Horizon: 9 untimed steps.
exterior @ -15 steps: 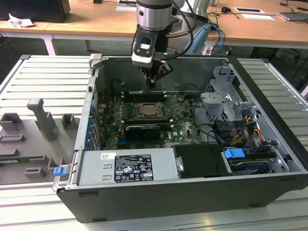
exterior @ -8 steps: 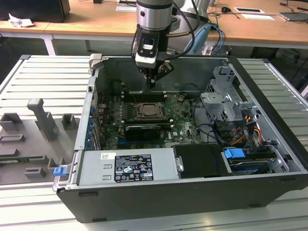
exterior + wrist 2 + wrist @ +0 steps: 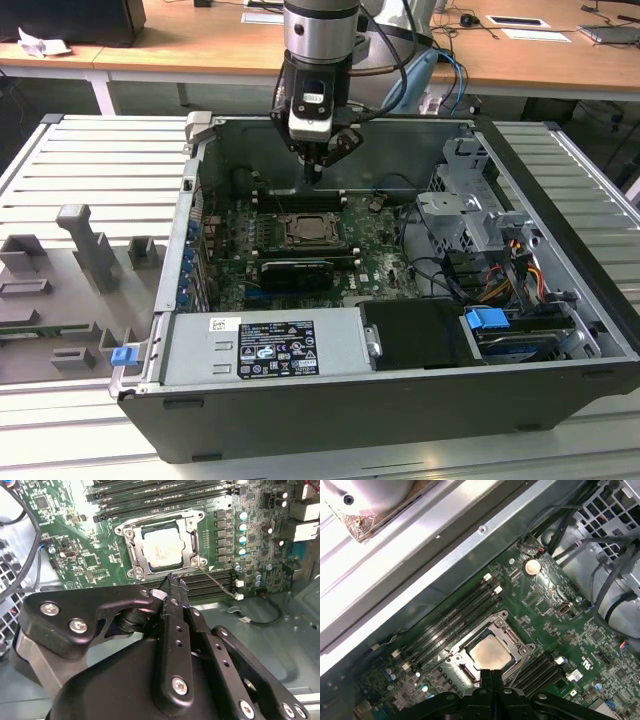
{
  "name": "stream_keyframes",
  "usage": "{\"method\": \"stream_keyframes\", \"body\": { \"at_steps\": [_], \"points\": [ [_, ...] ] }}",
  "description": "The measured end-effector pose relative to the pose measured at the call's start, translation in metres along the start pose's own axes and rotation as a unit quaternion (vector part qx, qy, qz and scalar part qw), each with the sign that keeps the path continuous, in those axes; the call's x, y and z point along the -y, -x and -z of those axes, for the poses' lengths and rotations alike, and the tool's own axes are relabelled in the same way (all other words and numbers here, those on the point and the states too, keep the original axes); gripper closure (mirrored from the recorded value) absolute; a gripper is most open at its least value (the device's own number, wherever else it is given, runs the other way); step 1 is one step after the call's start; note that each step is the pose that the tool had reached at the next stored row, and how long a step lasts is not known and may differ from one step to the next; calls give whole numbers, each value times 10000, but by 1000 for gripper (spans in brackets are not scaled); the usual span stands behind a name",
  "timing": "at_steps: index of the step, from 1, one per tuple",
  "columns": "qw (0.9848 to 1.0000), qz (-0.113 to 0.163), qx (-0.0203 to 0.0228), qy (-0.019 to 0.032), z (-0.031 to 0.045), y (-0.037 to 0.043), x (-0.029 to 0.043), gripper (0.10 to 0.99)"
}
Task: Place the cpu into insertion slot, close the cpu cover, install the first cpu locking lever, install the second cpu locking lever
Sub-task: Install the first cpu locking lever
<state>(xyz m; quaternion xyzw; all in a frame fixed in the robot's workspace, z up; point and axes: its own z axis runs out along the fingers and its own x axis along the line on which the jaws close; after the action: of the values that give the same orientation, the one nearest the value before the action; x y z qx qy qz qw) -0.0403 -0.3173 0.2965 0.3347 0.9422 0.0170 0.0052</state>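
— How's the gripper [image 3: 172, 582]?
— Pinched fully together; its fingers [image 3: 485, 685] meet with no gap and nothing between them; in the exterior view it [image 3: 313, 178] points straight down inside the case [image 3: 400, 420].

— What is it nearest to?
— The edge of the slot [image 3: 196, 560]; in the second wrist view the tip sits over the line where the slot's rim meets the memory slots [image 3: 215, 582]; whether it touches the board [image 3: 75, 555] I cannot tell.

— And the cpu?
— The cpu [image 3: 161, 547] lies flat in the slot, pale metal top up; in the first wrist view it [image 3: 490, 655] is just beyond the fingertips.

— The cover?
— The cover [image 3: 131, 550] lies flat over the cpu, which shows through its square cut-out.

— Around that?
— More memory slots on the slot's far side; green board all round; in the exterior view a cage with cables on the exterior view's right, and grey fixtures outside the case on the exterior view's left.
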Motion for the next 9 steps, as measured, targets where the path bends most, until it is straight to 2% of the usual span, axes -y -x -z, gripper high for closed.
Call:
{"method": "stream_keyframes", "body": {
  "at_steps": [3, 6, 9],
  "points": [
    [9993, 366, -13, 0, -1, 0, 0, 980],
    [9974, 723, -26, -1, -1, 0, 0, 980],
    [9922, 1243, -44, -2, -1, 0, 0, 980]
  ]
}}
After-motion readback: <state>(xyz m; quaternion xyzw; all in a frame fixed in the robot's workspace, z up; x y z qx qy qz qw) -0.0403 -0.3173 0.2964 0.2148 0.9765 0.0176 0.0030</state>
